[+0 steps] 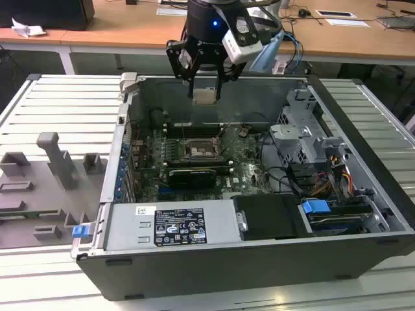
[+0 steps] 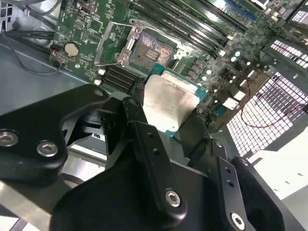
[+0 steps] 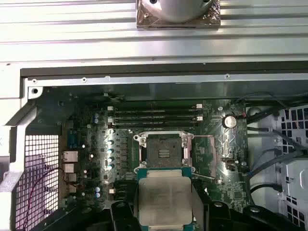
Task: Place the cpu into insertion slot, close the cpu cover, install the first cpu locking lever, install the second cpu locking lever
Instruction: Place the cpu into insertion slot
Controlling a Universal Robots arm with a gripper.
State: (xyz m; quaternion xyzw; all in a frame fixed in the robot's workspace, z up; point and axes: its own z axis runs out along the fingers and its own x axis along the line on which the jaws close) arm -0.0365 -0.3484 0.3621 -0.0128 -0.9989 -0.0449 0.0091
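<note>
Currently jaws hold cpu (image 1: pixel 205 96) abv slot (image 1: pixel 196 150).

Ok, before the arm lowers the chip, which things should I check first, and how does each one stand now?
1. Grip on the cpu: ok. The gripper pinches it by two opposite edges.
2. The insertion slot is empty: ok, bare contacts show.
3. The cpu cover is swung aside, off the slot: ok.
4. The cpu is lined up over the slot: cannot tell. In the exterior view it hangs high above the board.
5. The cpu's corner orientation matches the slot: cannot tell.
</note>
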